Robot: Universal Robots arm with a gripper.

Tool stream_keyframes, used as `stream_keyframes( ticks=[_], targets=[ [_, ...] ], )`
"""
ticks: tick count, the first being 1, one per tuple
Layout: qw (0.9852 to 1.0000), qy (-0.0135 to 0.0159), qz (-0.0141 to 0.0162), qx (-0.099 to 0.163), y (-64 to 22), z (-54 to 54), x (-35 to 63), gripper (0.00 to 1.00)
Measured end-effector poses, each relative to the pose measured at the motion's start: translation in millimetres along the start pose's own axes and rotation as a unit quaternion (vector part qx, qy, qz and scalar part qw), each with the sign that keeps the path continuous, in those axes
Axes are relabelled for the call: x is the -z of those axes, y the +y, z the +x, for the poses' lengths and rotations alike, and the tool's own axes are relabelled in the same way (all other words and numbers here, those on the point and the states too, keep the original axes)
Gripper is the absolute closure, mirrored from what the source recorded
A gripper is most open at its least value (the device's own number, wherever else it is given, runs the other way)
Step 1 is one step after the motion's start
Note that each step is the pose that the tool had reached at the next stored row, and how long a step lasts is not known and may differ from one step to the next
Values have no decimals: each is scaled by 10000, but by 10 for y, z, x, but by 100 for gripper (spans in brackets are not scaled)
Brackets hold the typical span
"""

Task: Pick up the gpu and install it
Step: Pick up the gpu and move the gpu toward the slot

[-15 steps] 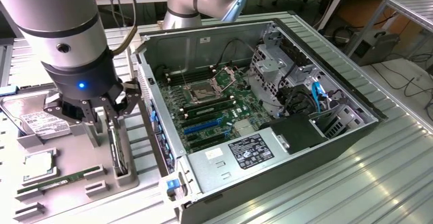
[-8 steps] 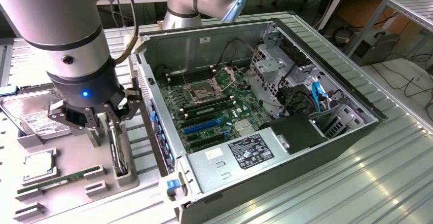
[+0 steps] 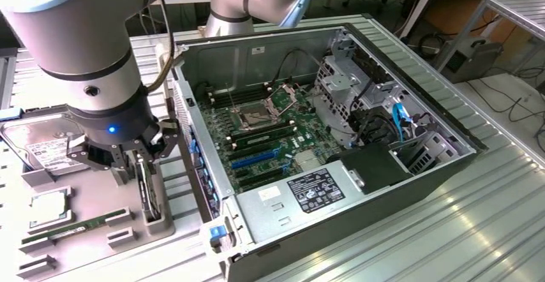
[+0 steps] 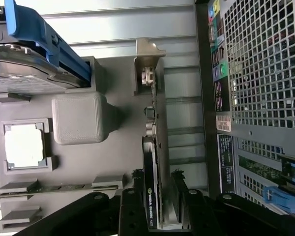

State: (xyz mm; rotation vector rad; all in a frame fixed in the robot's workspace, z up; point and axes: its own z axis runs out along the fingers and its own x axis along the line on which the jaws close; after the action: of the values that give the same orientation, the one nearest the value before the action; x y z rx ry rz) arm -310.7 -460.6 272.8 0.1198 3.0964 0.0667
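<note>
One arm is seen at the exterior view's left, and its one claw [image 3: 134,161] is lowered over the grey tray [image 3: 89,189] beside the open computer case [image 3: 409,186]. One graphics card [image 3: 150,196] is stood on its long edge in a slot of that tray, on the side nearest the case, and right now it is straddled by the claw. From the wrist view, the claw [image 4: 157,174] is spread: its two black fingers [image 4: 132,206] are set one on each side of the card [image 4: 150,196], and a light sliver of gap is seen between the card and one of them, so nothing is gripped. The card is seated in the tray [image 4: 118,147], with its silver bracket end pointed away from the claw. Three other parts are counted on the tray: one hard drive [image 3: 38,145] with a white label, one square processor [image 3: 47,208] in its own pocket, and one green memory stick [image 3: 76,228] stood on its long edge. In the wrist view the same three are picked out: the hard drive [image 4: 24,69] with one blue clip [image 4: 44,34] on it, the processor [image 4: 23,145] and the memory stick [image 4: 59,187]. One case is laid on its side on the slatted metal table [image 3: 477,231], with the green board shown inside; its perforated wall [image 4: 260,64] is seen just beside the tray.
</note>
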Motion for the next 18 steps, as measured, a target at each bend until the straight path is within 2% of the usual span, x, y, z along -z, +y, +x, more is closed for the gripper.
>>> stream_keyframes(
  ticks=[1, 4, 6, 14, 18],
  targets=[
    [10000, -39, -4, 2, -1, 13, -15, 64],
    [9999, -116, -10, 3, -2, 54, -52, 64],
    [9999, -125, -11, -2, 6, 64, -72, 64],
    [9999, -126, -9, -36, 62, 78, -228, 64],
    [9999, -124, -20, -60, 66, 82, -246, 64]
  ],
)
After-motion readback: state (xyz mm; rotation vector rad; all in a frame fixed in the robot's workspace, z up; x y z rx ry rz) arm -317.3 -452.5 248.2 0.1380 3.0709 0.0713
